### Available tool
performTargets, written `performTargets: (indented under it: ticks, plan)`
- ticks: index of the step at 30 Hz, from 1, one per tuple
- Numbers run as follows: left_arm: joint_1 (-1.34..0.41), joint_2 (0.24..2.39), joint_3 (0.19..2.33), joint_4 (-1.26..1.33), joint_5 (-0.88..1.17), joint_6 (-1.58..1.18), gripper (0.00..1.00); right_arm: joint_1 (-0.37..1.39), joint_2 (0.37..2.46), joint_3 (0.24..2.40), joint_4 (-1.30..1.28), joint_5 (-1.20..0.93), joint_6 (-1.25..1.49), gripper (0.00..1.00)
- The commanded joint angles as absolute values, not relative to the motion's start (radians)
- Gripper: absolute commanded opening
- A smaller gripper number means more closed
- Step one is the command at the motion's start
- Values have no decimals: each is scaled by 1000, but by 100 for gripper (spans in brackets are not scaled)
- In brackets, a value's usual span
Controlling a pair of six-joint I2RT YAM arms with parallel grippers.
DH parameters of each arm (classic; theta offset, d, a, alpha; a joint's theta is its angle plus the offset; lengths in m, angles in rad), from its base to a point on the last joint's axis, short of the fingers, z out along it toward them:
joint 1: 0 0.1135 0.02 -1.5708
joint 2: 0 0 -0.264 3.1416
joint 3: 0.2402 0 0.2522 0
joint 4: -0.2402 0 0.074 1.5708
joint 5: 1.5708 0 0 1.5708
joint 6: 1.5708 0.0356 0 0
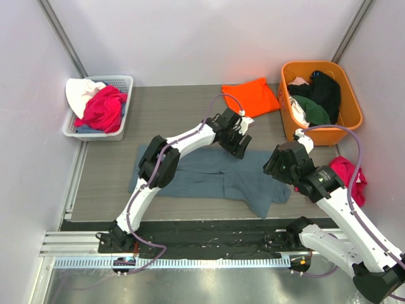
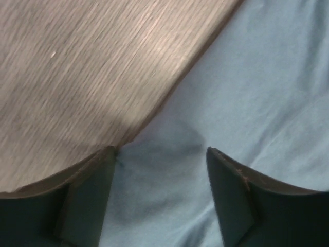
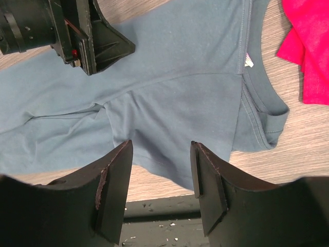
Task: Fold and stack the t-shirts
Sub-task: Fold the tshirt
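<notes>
Workspace with two arms over a grey wood-grain table (image 1: pixel 171 114). We found the left gripper (image 1: pixel 239 147) low at the far edge of the slate blue-grey t-shirt (image 1: pixel 202 174). Its jaws were parted. In the wrist view its fingers (image 2: pixel 87 200) stood on either side of a patch of cloth at that edge, with nothing pinched between them. We could not tell whether the tips touched the fabric.

The right gripper (image 1: pixel 275 166) hovered above the same shirt's right end, near the collar. Its jaws were moderately apart and held nothing.

The blue-grey shirt lay spread across the middle of the table, rumpled at its near right corner. The orange t-shirt (image 1: pixel 250 96) lay folded at the far edge, near the orange tub (image 1: pixel 351 104).

We counted:
- two t-shirts;
- one tub holding dark, green and white garments;
- one white basket (image 1: pixel 120 81) at far left holding red and white garments;
- one pink cloth (image 1: pixel 347 172) beside the right arm.
</notes>
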State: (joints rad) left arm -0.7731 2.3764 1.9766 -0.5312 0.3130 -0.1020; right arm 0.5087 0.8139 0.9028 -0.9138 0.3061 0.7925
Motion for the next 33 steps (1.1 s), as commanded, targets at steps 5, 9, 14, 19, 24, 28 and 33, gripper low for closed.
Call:
performTargets:
  ticks: [5, 9, 14, 19, 24, 28, 33]
  plan:
    - [-776, 2422, 1948, -641, 267, -38, 43, 508, 805, 897, -897, 311, 796, 56]
    - [-764, 2385, 1879, -623, 262, -46, 24, 509, 805, 890, -894, 307, 801, 56]
    - [-703, 2315, 1822, -612, 274, -95, 0, 509, 808, 871, -873, 287, 810, 56]
    - [-582, 2211, 1686, -580, 293, -141, 0, 508, 807, 858, -856, 276, 818, 56]
    - [-399, 2122, 1580, -505, 368, -294, 0, 509, 818, 850, -842, 267, 816, 56]
    - [-238, 2120, 1577, -448, 336, -453, 0, 508, 821, 859, -841, 262, 815, 56]
    - [-178, 2129, 1673, -431, 158, -583, 0, 508, 816, 858, -841, 256, 816, 57]
